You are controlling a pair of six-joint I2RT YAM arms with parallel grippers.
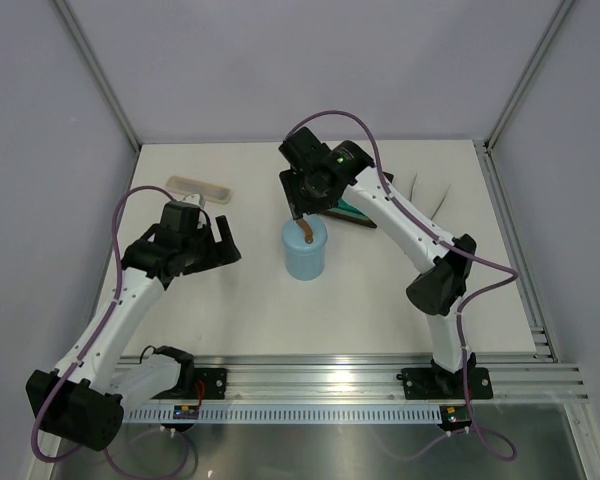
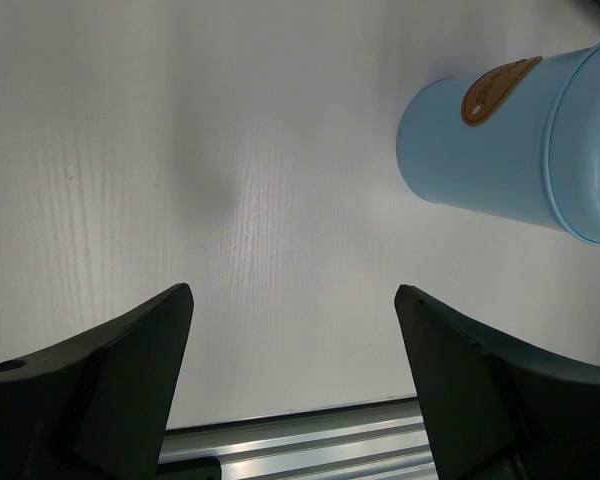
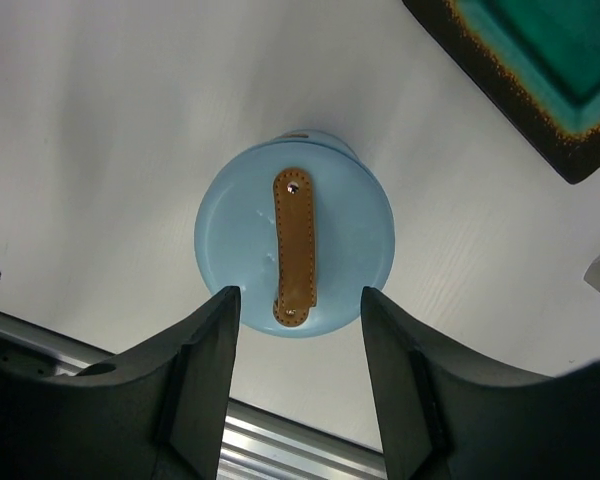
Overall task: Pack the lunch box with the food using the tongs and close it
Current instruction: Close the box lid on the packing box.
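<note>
the blue lunch box stands mid-desk with its lid on. the right fingers hang just above the lid, spread and gripping nothing. the left fingers hover over the desk to its left, also spread and empty. a teal plate lies just far-right of the box.

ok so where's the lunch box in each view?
Top external: lunch box stands mid-table, just left of centre frame.
Left wrist: upper right, seen from the side, cut by the frame edge.
Right wrist: centre, seen from above.
Shared landmark: the aluminium rail along the bottom of all three.
</note>
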